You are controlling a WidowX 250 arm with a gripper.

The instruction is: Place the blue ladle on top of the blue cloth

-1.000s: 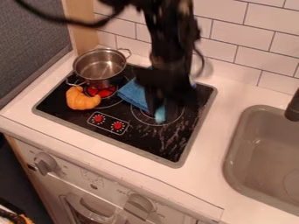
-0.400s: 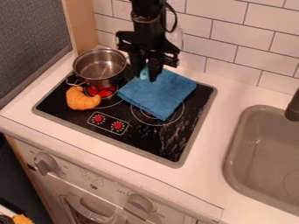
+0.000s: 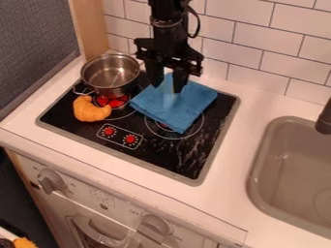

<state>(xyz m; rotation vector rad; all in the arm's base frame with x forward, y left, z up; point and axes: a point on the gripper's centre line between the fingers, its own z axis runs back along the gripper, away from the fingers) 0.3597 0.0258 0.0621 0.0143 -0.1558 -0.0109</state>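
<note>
- We should rise clear of the pot [image 3: 115, 90].
- Our pincer [image 3: 167, 89] is wide open, seemingly gripping nothing; we should lift it straight up.
- The ladle [image 3: 169, 100] is over the cloth [image 3: 195, 99], long axis running front to back; we can't tell which end leads.

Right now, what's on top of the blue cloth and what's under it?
The pale blue ladle is on the cloth, below the open gripper. The cloth lies on the stove, covering part of a burner; anything else underneath is hidden.
</note>
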